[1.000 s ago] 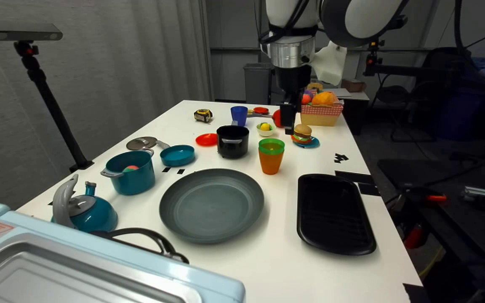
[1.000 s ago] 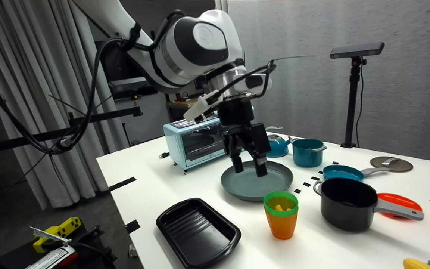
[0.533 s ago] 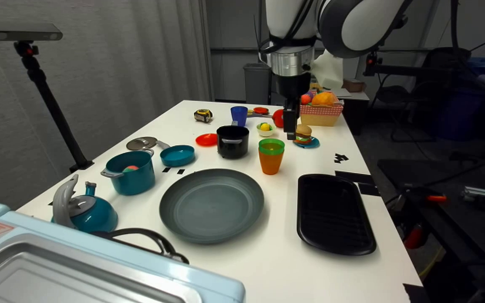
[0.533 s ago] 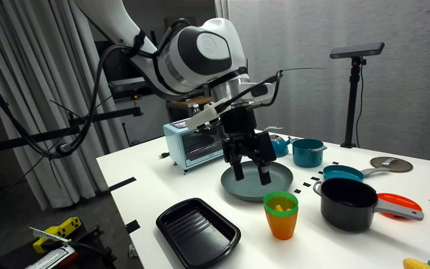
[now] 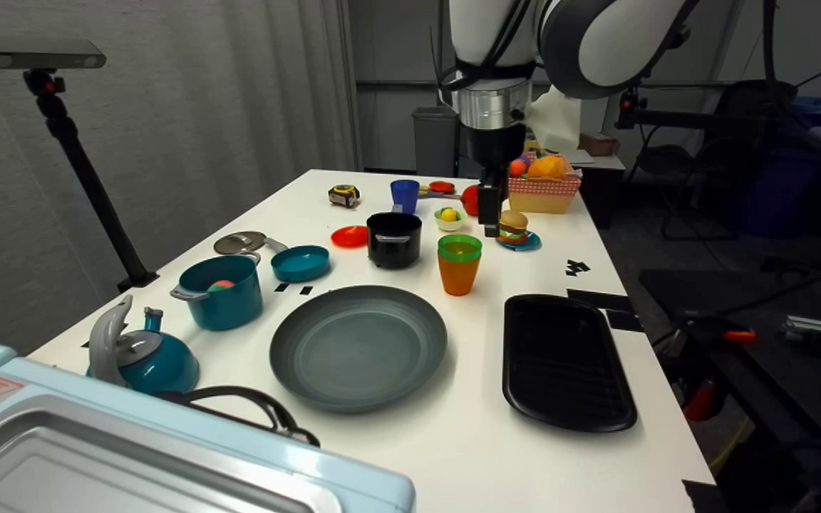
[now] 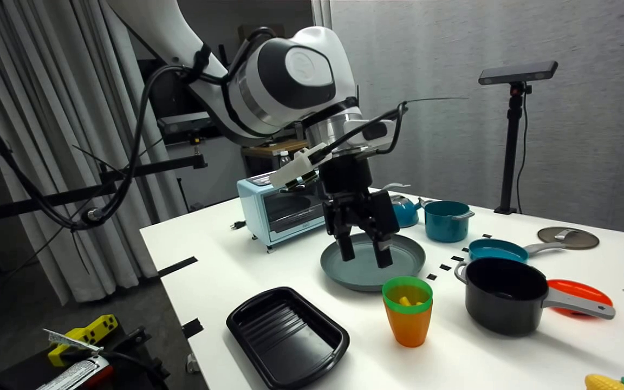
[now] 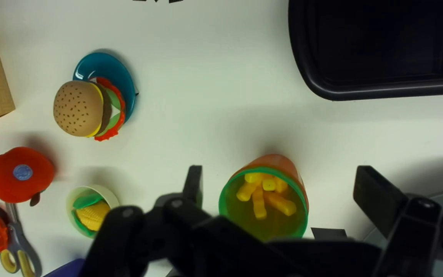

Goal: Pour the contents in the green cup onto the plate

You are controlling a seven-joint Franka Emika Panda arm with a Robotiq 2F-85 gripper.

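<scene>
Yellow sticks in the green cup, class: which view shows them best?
The wrist view: it sees down into the green cup, where several yellow sticks are distinct. In an exterior view, some yellow sticks partly show inside the rim; in an exterior view, the green cup shows, but no distinct sticks.

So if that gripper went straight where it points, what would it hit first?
Probably the green cup, framed between the spread fingers in the wrist view; depth is unclear, so possibly the table beside it.

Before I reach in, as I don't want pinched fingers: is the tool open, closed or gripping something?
Tool: open, holding nothing; the green cup stands apart from it.
</scene>
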